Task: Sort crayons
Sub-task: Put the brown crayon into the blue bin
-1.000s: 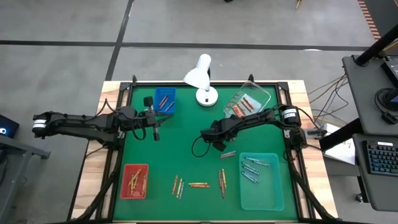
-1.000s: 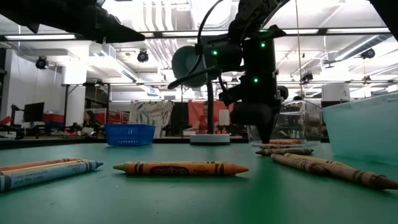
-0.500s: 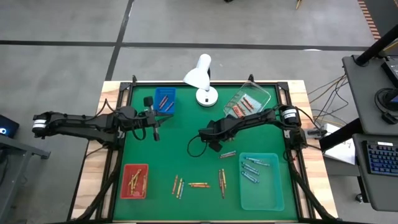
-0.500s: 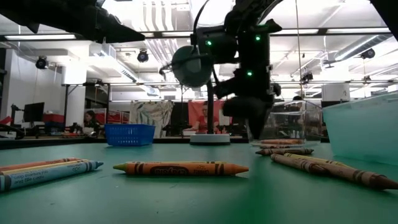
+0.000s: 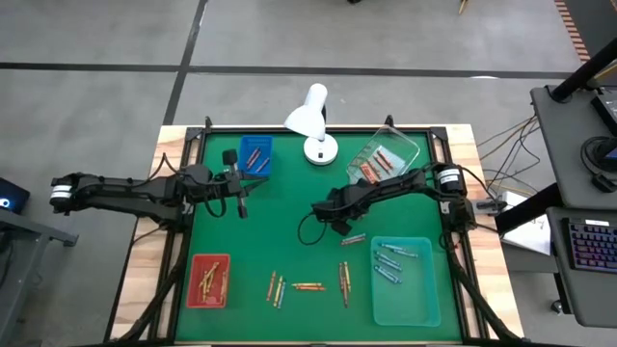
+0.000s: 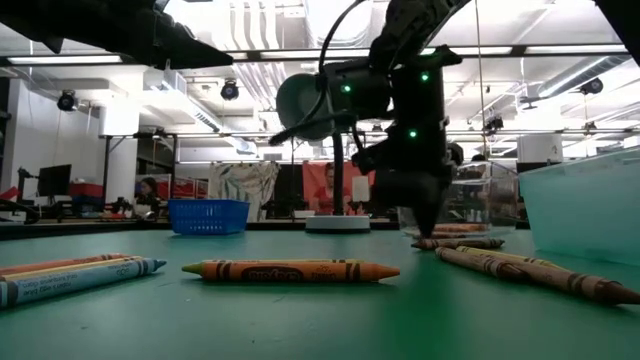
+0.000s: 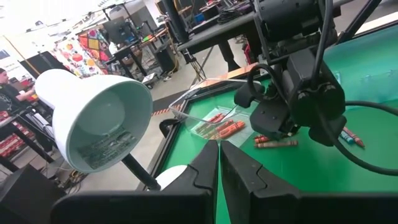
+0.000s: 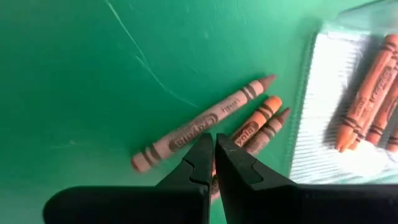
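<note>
Three crayons, one pinkish brown, one orange and one brown, lie side by side on the green table near its middle. My right arm and gripper hide them from above. My right gripper is shut and points steeply down right over them, its tip low above the table. My left gripper is shut with nothing in it and hangs level above the table beside the blue tray. My right gripper's shut fingertips stand over the near ends of the orange and brown crayons, coming from above. I cannot tell whether they touch the crayons or stop just short of them.
A clear tray with orange-red crayons is at the far right, a pale blue tray at the near right, a red tray at the near left. A white lamp stands at the far edge. Loose crayons lie near the front.
My right gripper, shut throughout, lifted a little and shifted toward the table's left, then came back down over the three crayons. The crayons have not moved.
</note>
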`<control>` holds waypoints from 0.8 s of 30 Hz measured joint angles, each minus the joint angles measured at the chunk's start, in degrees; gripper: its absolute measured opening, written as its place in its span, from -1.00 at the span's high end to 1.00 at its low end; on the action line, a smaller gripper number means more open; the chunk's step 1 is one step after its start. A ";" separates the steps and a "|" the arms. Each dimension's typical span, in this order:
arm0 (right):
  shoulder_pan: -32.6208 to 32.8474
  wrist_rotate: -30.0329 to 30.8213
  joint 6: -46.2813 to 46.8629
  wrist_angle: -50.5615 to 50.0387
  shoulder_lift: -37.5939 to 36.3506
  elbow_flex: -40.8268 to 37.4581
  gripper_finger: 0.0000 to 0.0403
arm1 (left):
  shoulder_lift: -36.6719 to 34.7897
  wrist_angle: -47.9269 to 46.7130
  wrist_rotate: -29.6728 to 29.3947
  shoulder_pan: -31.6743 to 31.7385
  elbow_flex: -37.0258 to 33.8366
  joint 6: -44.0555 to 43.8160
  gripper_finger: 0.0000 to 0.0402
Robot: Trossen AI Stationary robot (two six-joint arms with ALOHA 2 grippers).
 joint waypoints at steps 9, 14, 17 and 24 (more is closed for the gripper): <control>0.02 -1.06 -0.03 3.79 -0.11 1.54 0.96 | -0.07 -0.02 0.00 0.02 0.58 0.01 1.00; -0.02 -1.48 0.09 2.90 -0.20 4.64 0.96 | -0.07 -0.02 0.00 0.02 1.26 0.15 1.00; -0.12 -1.53 0.42 1.35 -0.33 6.58 0.96 | -0.10 -0.04 0.00 0.02 1.49 0.60 1.00; -1.23 -4.40 4.65 -4.51 -0.33 11.19 0.96 | -0.11 -0.09 0.00 0.02 1.92 0.63 1.00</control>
